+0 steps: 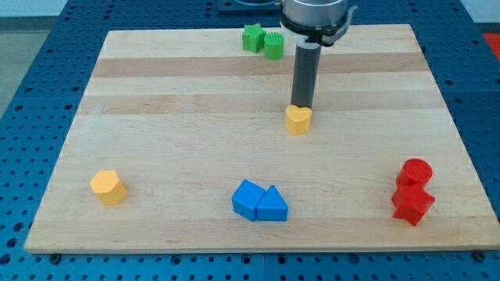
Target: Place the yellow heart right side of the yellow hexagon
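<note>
The yellow heart (298,119) lies a little right of the board's middle. The yellow hexagon (108,186) sits near the board's lower left, far from the heart. My tip (302,106) stands just behind the heart's top edge, touching or nearly touching it, with the rod rising up to the view's top.
A green star (252,37) and a green cylinder (273,45) sit together at the board's top. A blue cube (248,199) and a blue triangle (273,205) touch at the bottom middle. A red cylinder (416,172) and a red star (412,203) stand at the lower right. The wooden board (172,117) lies on a blue perforated table.
</note>
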